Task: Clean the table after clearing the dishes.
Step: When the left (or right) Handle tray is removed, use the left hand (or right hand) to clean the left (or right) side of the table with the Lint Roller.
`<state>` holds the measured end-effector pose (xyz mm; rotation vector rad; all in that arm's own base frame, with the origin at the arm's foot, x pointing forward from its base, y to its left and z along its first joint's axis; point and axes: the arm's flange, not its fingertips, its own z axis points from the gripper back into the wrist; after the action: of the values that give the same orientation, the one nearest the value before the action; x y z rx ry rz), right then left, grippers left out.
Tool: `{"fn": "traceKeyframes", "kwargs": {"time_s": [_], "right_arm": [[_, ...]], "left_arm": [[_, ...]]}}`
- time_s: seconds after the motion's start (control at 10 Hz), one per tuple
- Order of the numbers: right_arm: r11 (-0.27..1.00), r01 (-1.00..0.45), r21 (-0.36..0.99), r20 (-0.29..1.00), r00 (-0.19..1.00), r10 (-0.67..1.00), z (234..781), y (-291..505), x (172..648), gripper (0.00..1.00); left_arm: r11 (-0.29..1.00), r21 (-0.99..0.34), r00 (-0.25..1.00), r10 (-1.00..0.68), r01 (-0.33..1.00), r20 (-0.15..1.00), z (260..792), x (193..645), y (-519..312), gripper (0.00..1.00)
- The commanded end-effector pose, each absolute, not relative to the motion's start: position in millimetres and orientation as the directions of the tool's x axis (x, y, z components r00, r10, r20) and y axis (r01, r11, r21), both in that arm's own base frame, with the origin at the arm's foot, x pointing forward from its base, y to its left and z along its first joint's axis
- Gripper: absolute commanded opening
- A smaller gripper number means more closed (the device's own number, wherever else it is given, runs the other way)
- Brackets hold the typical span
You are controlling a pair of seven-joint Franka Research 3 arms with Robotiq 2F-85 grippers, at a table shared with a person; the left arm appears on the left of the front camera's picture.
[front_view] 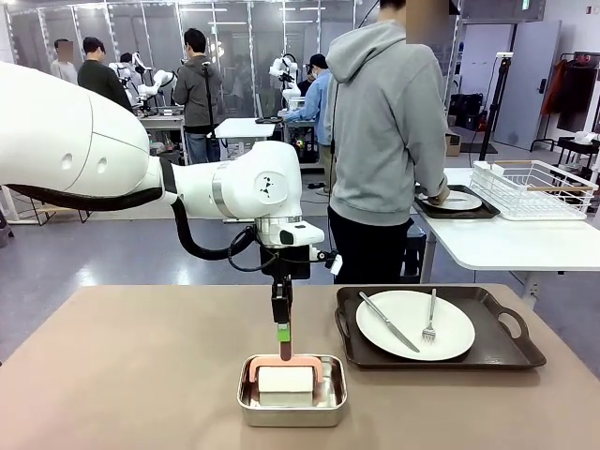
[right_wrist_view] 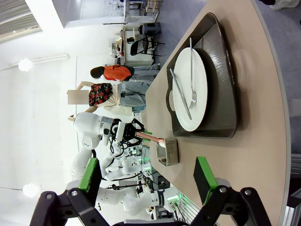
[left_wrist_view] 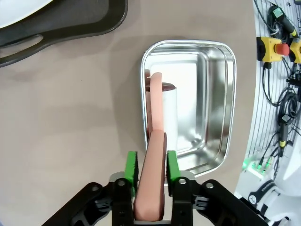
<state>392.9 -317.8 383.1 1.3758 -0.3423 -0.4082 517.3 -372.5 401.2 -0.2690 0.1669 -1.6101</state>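
Note:
On the tan table (front_view: 122, 375) stands a small square steel pan (front_view: 292, 415) holding a white cleaning roller with a pink forked handle (front_view: 284, 359). My left gripper (front_view: 283, 339) points straight down and is shut on that handle (left_wrist_view: 155, 117), the green pads (left_wrist_view: 131, 165) pressing it from both sides above the pan (left_wrist_view: 221, 94). Right of the pan lies a dark tray (front_view: 506, 352) with a white plate (front_view: 415, 325), a knife (front_view: 389, 322) and a fork (front_view: 430, 319). My right gripper (right_wrist_view: 146, 165) hangs open above the table edge, facing the tray (right_wrist_view: 223, 80) and plate (right_wrist_view: 190, 89).
A person in a grey hoodie stands with their back to me at a white table (front_view: 506, 244), a hand on a second dark tray with a plate (front_view: 457, 202). A white wire rack (front_view: 534, 187) sits beside it. The left half of the tan top is bare.

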Motion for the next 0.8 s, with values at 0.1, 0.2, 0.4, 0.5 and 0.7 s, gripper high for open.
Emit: {"fn": "traceKeyframes", "kwargs": {"time_s": [0.1,0.2,0.4,0.5,0.7], "right_arm": [[0.139,0.081,0.987,-0.005,0.88,-0.474,387,-317,391,1.0],[0.139,0.081,0.987,-0.005,0.88,-0.474,387,-317,391,1.0],[0.139,0.081,0.987,-0.005,0.88,-0.474,387,-317,391,1.0],[0.139,0.081,0.987,-0.005,0.88,-0.474,387,-317,391,1.0],[0.139,0.081,0.987,-0.005,0.88,-0.474,387,-317,391,1.0]], "left_arm": [[-0.037,-0.275,-0.027,-0.999,0.961,0.04,406,516,-374,0.05],[-0.036,-0.274,-0.026,-0.999,0.961,0.041,407,517,-374,0.0],[-0.036,-0.268,-0.025,-0.999,0.963,0.045,410,516,-374,0.0],[-0.032,-0.268,-0.021,-0.999,0.963,0.044,412,516,-372,0.02],[0.099,-0.22,0.114,-0.992,0.97,0.057,451,511,-359,0.0]]}}
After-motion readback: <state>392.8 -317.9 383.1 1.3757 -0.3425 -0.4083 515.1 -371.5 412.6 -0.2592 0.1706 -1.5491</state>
